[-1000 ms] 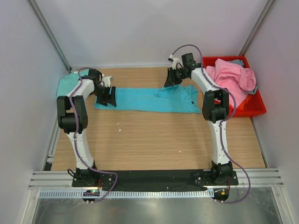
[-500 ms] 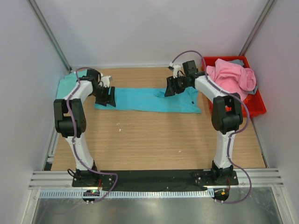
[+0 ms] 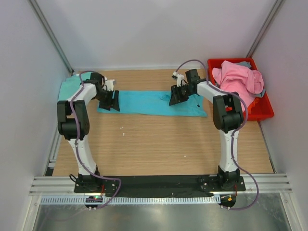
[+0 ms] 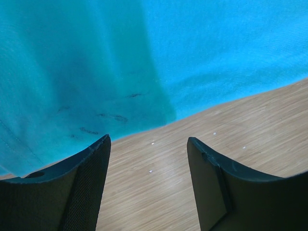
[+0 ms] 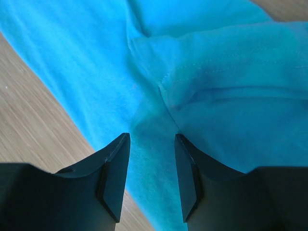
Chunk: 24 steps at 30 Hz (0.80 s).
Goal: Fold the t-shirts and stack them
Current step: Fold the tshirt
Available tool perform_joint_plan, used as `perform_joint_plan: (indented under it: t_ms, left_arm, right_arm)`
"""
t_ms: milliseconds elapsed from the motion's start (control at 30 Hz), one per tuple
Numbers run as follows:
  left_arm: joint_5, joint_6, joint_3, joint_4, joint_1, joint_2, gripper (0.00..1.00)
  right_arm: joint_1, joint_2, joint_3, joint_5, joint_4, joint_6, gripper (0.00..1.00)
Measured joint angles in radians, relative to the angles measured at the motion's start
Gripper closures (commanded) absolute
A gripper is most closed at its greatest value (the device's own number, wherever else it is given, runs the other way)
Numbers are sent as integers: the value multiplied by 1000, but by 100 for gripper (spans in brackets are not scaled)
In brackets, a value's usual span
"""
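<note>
The turquoise-blue t-shirt (image 3: 149, 102) lies folded into a long strip across the far part of the table. My left gripper (image 3: 111, 100) is open at its left end, over the near hem, with bare wood between the fingers (image 4: 148, 159). My right gripper (image 3: 175, 96) is open just above the strip near a folded sleeve (image 5: 226, 82). The mint-green t-shirt (image 3: 68, 86) lies at the far left behind the left arm. The pink t-shirt (image 3: 238, 82) is heaped in the red bin, with a bit of grey-blue cloth (image 3: 243, 63) behind it.
The red plastic bin (image 3: 262, 110) stands at the far right by the wall. White walls enclose the table on three sides. Bare wood (image 3: 159, 144) spreads between the shirt and the arm bases.
My right gripper has come down and slightly nearer onto the right part of the turquoise strip, its elbow dropping. My left gripper has stayed at the left end.
</note>
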Motion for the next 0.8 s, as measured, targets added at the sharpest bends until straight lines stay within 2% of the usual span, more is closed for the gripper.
perform_joint_plan:
  t_ms: [300, 433, 633, 800]
  left_arm:
    - [0, 0, -1, 2, 0, 24, 34]
    - [0, 0, -1, 2, 0, 43, 34]
    - [0, -3, -1, 4, 0, 43, 34]
    - [0, -3, -1, 5, 0, 43, 34]
  right_arm:
    - [0, 56, 86, -15, -12, 13, 52]
    - [1, 128, 207, -13, -19, 13, 52]
    - [1, 300, 477, 15, -58, 21, 52]
    - [1, 304, 531, 41, -52, 32, 50]
